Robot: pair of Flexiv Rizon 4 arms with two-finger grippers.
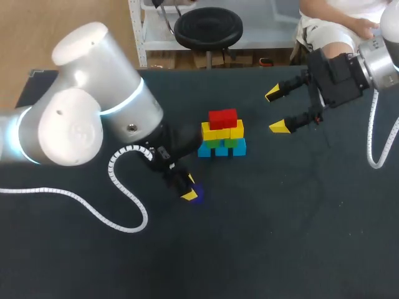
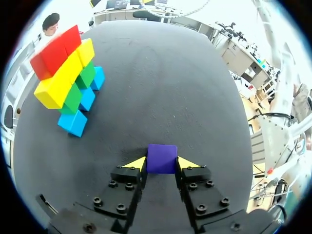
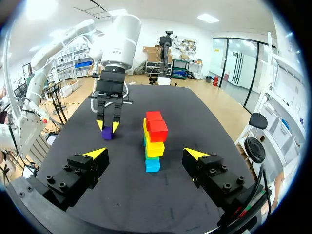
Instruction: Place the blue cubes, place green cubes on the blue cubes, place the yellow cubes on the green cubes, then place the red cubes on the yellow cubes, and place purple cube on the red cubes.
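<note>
A stack of cubes stands mid-table: blue cubes [image 1: 222,150] at the bottom, then green cubes [image 1: 222,142], yellow cubes [image 1: 222,131] and red cubes [image 1: 223,118] on top. The purple cube [image 1: 196,194] is low at the table surface, in front and to the left of the stack. My left gripper [image 1: 189,187] is shut on it. In the left wrist view the purple cube [image 2: 162,158] sits squarely between the two yellow tips of the left gripper [image 2: 162,163]. My right gripper [image 1: 276,111] hangs open and holds nothing, to the right of the stack. In the right wrist view the red cubes [image 3: 156,126] lie ahead of its fingers.
The table [image 1: 280,237] has a black top. A white coiled cable [image 1: 124,205] from my left arm trails over the table at the left. Another white cable [image 1: 374,149] hangs by my right arm at the right edge.
</note>
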